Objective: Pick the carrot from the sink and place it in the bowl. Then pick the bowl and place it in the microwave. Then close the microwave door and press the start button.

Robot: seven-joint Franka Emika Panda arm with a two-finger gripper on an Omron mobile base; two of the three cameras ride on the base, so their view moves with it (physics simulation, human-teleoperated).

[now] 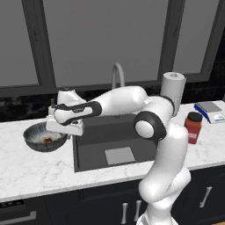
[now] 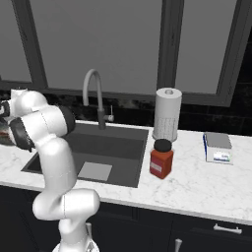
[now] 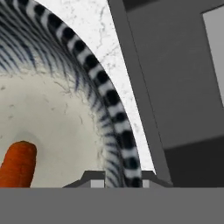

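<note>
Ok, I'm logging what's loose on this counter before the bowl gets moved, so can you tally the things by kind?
Bowl: 1
Carrot lying in the bowl: 1
Paper towel roll: 1
Red jar with black lid: 1
Kitchen scale: 1
Total: 5

An orange carrot (image 3: 17, 164) lies in a bowl (image 3: 114, 127) with a black-and-white striped rim and pale speckled inside, on a white marbled worktop (image 1: 39, 169) beside the dark grey sink (image 1: 94, 154) with its light grey mat (image 1: 119, 155).
</note>
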